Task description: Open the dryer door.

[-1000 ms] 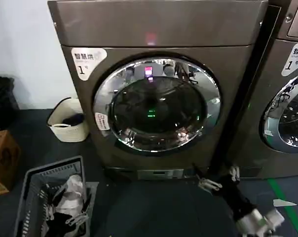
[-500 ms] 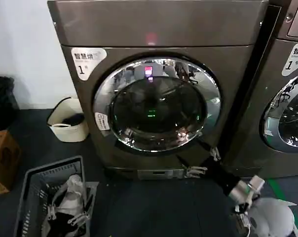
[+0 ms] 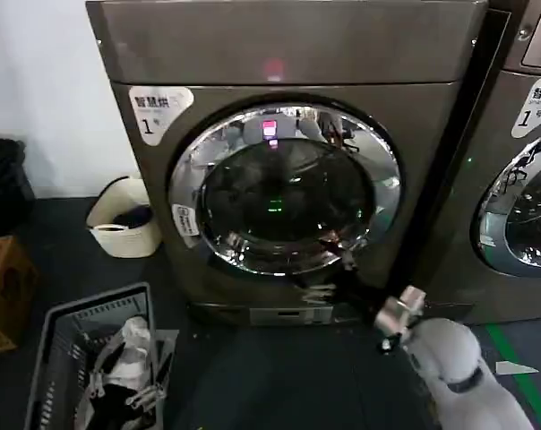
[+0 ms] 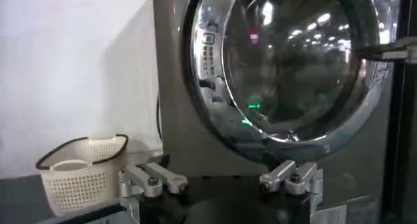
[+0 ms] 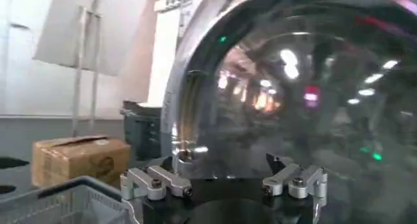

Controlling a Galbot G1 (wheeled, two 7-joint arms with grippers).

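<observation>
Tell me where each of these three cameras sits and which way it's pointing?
Head view: on the robot's head, looking forward and down at the dryer; the right gripper reaches to the dryer door.
Left wrist view: on the left arm, facing the door; the open left gripper shows.
Right wrist view: on the right arm, close against the door glass; its open fingers show.
All three views share the door.

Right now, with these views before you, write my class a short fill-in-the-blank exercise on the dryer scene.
1. The dryer door is ____.
2. The white label on the dryer carries the number ____.
3. The right gripper is at the door's ____ rim.
4. The left gripper's fingers are ____.

Answers: shut; 1; lower; open
</observation>
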